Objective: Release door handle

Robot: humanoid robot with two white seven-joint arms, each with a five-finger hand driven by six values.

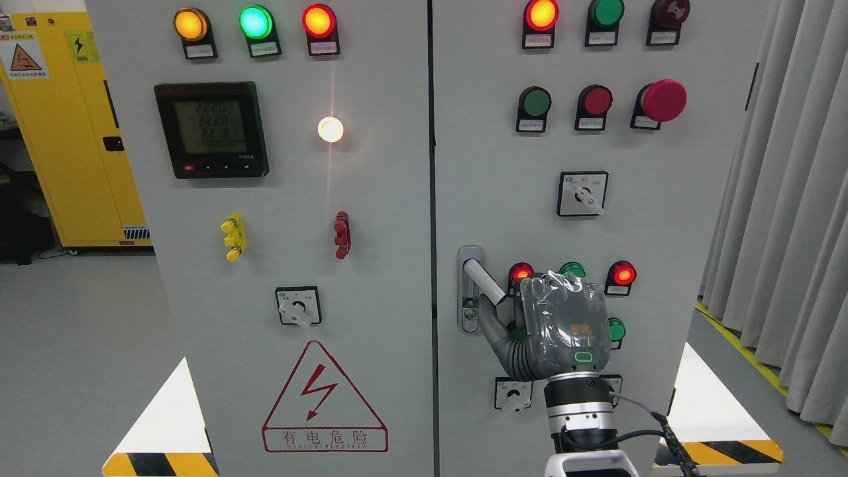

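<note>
Lower centre-right: right hand [563, 324] | thumb touching swung-out door handle [482, 279], other fingers hidden behind palm, clench cannot be told | handle angled off cabinet door [662, 218], likely awaiting release

Two cabinet doors side by side, seam down the middle. Left door [265, 265]: three lamps [255, 23] along top, meter [212, 129] below them, rotary switch [298, 306] lower down, warning triangle [324, 401] under it. Right door [662, 232]: handle [482, 281] near its left edge, tilted out to the right. Right hand [563, 324] just right of handle, thumb [493, 324] below the lever, contact unclear. Second cabinet [66, 132] behind at far left, curtain [788, 199] at far right.
</note>
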